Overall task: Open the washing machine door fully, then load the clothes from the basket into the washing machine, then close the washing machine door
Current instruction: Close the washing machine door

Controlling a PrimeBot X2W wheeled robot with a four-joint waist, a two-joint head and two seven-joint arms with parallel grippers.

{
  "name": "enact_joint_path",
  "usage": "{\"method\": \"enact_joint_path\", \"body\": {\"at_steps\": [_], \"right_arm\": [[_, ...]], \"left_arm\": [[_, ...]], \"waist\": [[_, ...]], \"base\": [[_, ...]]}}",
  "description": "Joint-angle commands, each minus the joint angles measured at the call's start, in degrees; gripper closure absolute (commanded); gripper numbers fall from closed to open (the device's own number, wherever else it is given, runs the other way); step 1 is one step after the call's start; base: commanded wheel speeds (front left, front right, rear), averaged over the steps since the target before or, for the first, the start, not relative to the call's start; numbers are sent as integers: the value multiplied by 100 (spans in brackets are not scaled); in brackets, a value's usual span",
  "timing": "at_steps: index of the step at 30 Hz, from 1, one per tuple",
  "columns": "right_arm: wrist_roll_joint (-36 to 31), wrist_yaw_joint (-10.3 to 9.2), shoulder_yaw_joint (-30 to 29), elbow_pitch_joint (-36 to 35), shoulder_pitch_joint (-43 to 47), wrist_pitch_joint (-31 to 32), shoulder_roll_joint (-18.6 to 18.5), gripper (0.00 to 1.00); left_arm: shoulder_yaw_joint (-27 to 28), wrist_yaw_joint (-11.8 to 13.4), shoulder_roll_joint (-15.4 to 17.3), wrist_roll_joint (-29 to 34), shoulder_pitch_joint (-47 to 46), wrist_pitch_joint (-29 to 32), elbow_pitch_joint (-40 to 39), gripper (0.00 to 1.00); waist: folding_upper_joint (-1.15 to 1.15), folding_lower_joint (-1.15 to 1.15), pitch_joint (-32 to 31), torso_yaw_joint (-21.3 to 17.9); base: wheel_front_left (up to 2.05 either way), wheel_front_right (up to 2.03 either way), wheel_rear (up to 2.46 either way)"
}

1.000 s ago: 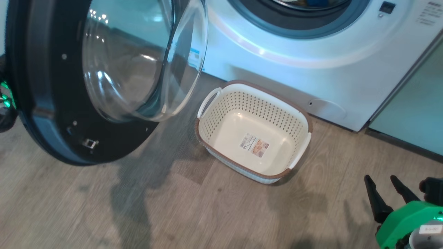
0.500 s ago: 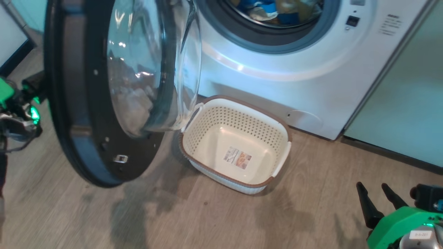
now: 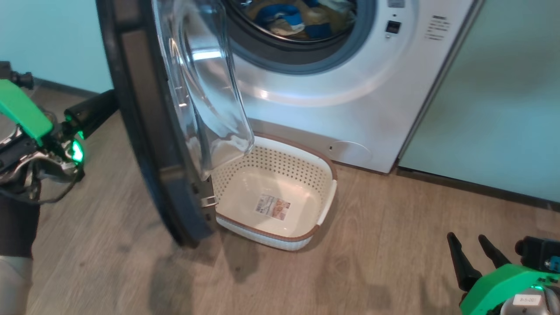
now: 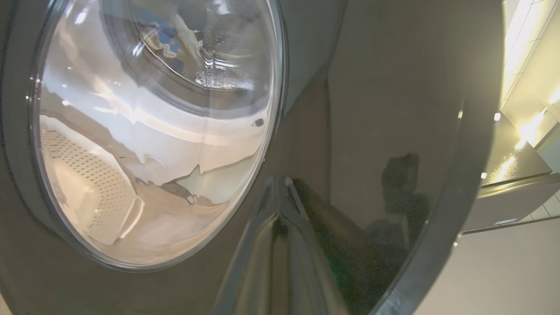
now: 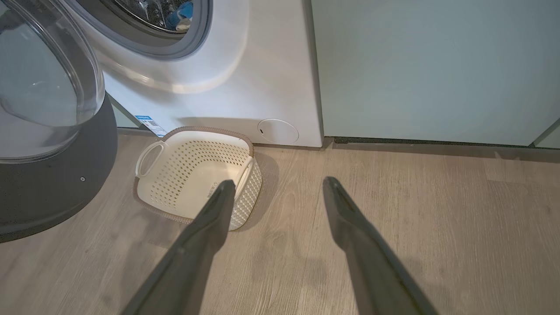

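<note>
- Washing machine door (image 3: 144, 131) stands out from the machine at the left, nearly edge-on in the head view. Its glass bowl (image 3: 210, 96) overhangs the left end of the basket (image 3: 284, 164).
- Left gripper (image 3: 103, 104) is behind the door's outer face, fingers pressed together, tips seemingly touching the glossy black rim.
- Handling, as I judge it: the door is rigid and fairly heavy, and swings only on its hinge. The gloss is slippery, so a flat push on the rim far from the hinge suits better than a pinch. The glass is best left alone.
- Basket sits on the floor (image 3: 393, 262) just before the washing machine (image 3: 350, 100), holding nothing but its paper label (image 3: 273, 206).
- Clothes (image 3: 302, 19) lie inside the washing machine, so closing the door looks like the step in hand.
- Right gripper (image 3: 466, 239) hangs low at the right, fingers apart, holding nothing, well apart from the basket.
</note>
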Motion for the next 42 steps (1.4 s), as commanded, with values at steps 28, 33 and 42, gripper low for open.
{"method": "enact_joint_path", "body": {"at_steps": [28,33,42], "right_arm": [[84,-16,246,-23,-532,-263,27,0],[107,-16,296,39,-625,-303,30,0],[135,-16,284,131,-721,-375,33,0]], "left_arm": [[97,-142,-327,141,-607,-465,-261,100],[96,-184,-381,193,-687,-553,-166,100],[117,-237,-510,163,-741,-622,-110,100]], "waist": [[0,0,417,-1157],[0,0,464,-1264],[0,0,499,-1300]], "base": [[0,0,0],[0,0,0],[0,0,0]]}}
